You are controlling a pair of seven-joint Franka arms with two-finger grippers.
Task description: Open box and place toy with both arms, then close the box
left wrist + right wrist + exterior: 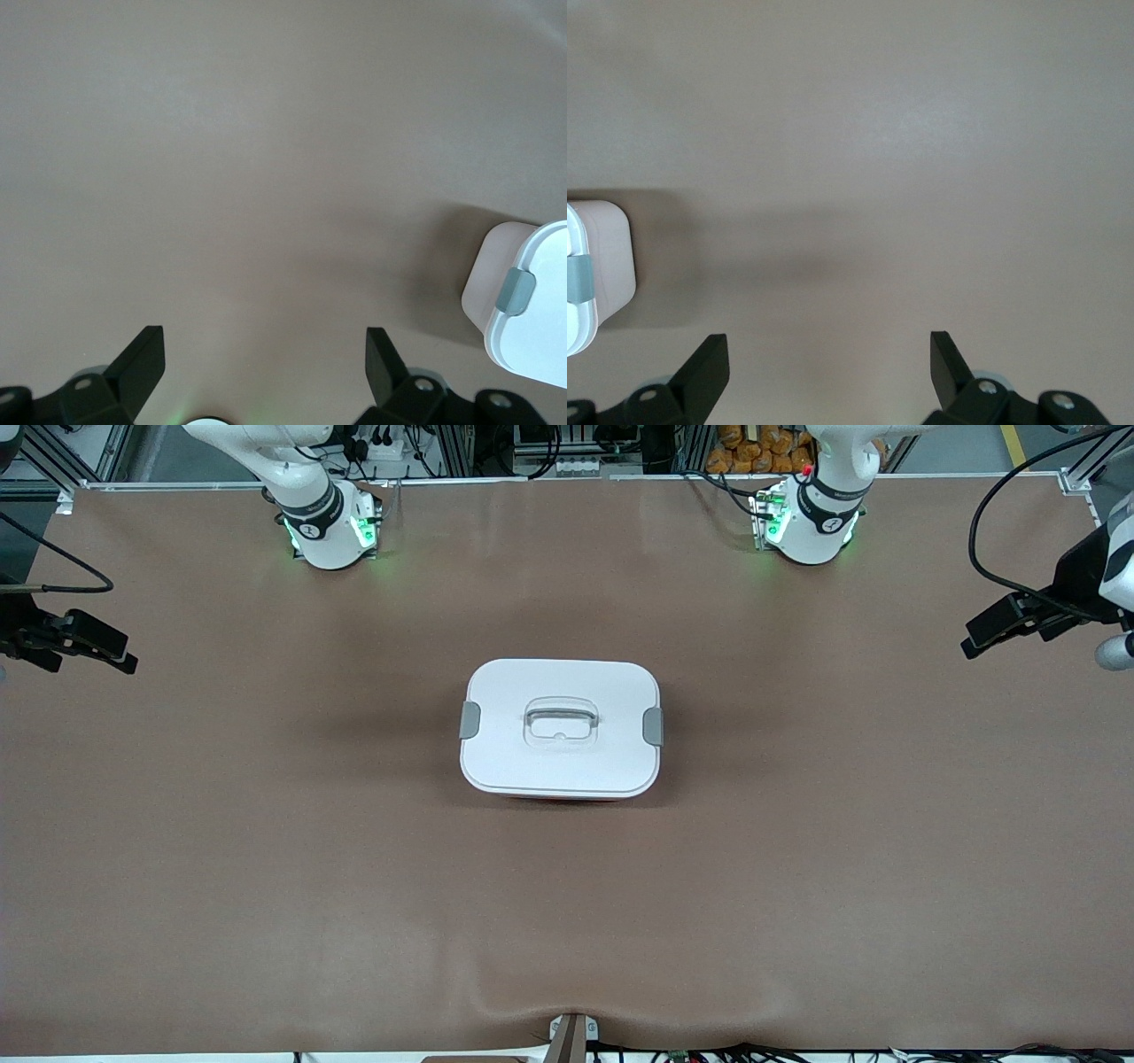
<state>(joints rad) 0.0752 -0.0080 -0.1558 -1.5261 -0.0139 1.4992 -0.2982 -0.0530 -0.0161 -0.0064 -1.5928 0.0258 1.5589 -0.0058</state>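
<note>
The box (560,726) stands in the middle of the table, its white lid on, its clear recessed handle (561,722) facing up and a grey clip (470,720) down at each end. The toy is out of view. My left gripper (974,640) hangs open over the bare table at the left arm's end, with nothing between its fingers. In the left wrist view, the left gripper (264,341) looks down on bare table with the box (532,310) off to one side. My right gripper (120,654) hangs open and empty over the right arm's end. The right wrist view shows the right gripper (830,345) and one end of the box (594,266).
A brown mat (797,850) covers the whole table. The two arm bases (332,531) (811,527) stand at the edge farthest from the front camera. A small clamp (571,1036) sits at the nearest edge, where the mat wrinkles.
</note>
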